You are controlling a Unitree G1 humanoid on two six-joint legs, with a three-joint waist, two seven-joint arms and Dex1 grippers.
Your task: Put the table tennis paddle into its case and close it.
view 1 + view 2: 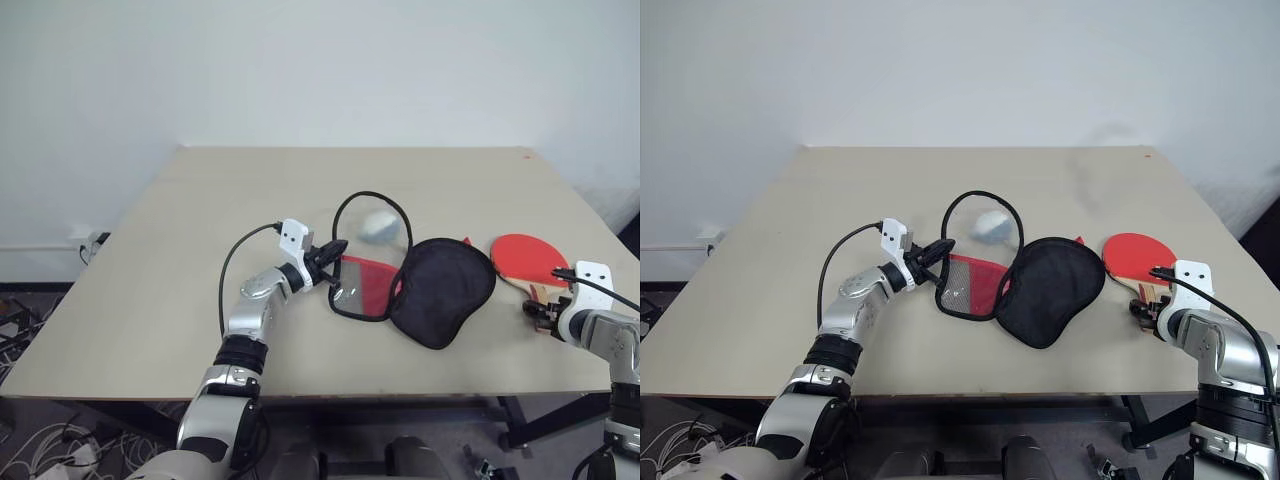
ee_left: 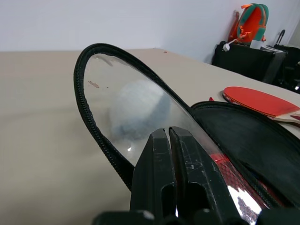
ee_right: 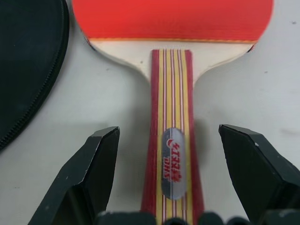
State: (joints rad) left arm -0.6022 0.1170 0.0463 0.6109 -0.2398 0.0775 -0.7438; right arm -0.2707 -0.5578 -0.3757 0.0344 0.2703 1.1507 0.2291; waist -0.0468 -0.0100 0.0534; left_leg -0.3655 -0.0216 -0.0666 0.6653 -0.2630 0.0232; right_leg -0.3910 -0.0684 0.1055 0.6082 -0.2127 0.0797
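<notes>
Paddle (image 3: 173, 93) handle lies between open right hand (image 3: 176, 154) fingers, untouched.

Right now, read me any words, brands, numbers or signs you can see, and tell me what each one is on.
Oval silver badge on the handle of the table tennis paddle, between the right end effector fingers: red logo and lettering, too blurred to read for certain.
Case, held open by the left end effector: no text visible.
Table: no text visible.
</notes>
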